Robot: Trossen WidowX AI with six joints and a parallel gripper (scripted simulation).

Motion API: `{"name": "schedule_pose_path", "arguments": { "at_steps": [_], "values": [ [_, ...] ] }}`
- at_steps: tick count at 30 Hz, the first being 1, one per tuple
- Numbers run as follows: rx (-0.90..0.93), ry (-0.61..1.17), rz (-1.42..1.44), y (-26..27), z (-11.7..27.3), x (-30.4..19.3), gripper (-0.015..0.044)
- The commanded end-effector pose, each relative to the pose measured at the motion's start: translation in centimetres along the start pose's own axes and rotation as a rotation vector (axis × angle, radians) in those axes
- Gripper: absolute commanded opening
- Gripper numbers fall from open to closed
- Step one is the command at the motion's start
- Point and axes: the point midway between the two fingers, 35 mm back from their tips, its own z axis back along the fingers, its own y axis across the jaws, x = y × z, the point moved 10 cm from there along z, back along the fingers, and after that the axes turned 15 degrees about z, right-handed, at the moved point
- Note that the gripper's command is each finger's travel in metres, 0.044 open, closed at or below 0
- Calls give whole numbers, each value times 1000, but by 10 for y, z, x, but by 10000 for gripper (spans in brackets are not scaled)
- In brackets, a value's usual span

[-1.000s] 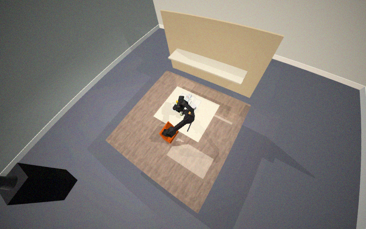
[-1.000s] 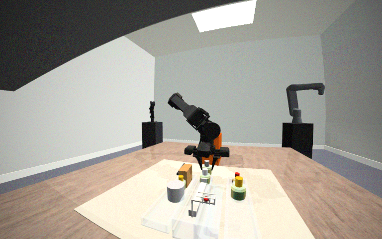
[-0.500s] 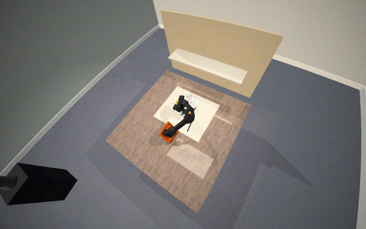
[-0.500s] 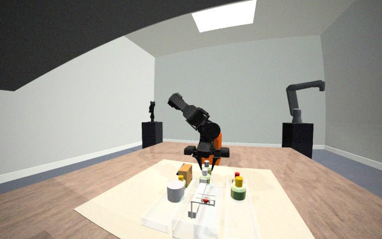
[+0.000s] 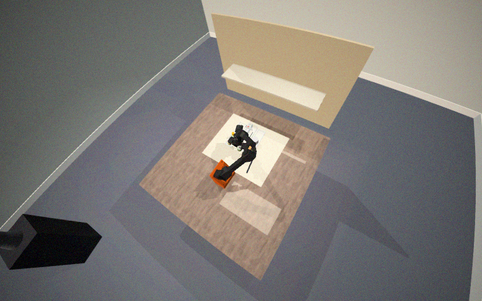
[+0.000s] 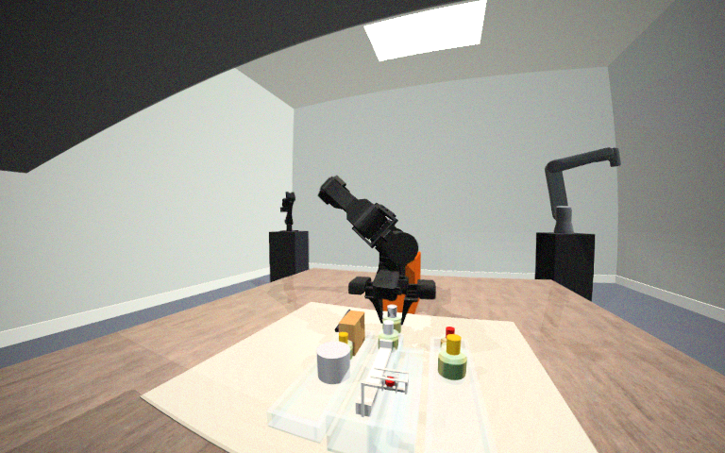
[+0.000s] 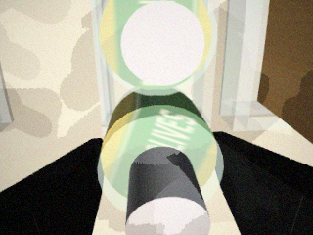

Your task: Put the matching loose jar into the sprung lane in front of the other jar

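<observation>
My gripper [image 6: 393,321] [image 7: 157,146] is shut on a green jar [image 6: 392,314] [image 7: 168,129] with a grey cap and an OLIVES label. It holds the jar upright or nearly so, at the robot-side end of the sprung lane. The matching lane jar [image 6: 388,339] [image 7: 162,44], with a pale cap, stands directly beyond it between clear lane walls [image 7: 100,73]. In the wrist view the two jars overlap slightly; whether they touch is unclear. The pusher [image 6: 381,357] lies behind the lane jar. The low front stop and the held jar's base are hidden, so its height above the floor cannot be told.
A brown box [image 6: 351,332], a yellow-capped jar [image 6: 344,337] and a grey cylinder [image 6: 333,362] stand on one side. A larger yellow-capped green jar [image 6: 452,364] and a red-capped jar [image 6: 449,330] stand on the other. A grey wire frame [image 6: 362,397] rises at the lanes' far end.
</observation>
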Motion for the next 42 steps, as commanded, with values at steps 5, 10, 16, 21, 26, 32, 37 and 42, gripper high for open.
{"name": "schedule_pose_path", "arguments": {
  "at_steps": [5,10,16,21,26,32,37,42],
  "values": [
    [-6,-21,-16,-3,2,10,0],
    [-6,-21,-16,-3,2,12,0],
    [-6,-21,-16,-4,3,14,0],
    [-6,-21,-16,-4,3,15,0],
    [-6,-21,-16,-5,4,17,0],
    [-6,-22,-16,-5,4,19,0],
    [-6,-22,-16,-6,5,20,0],
    [-6,-22,-16,-6,5,22,0]
  ]
}}
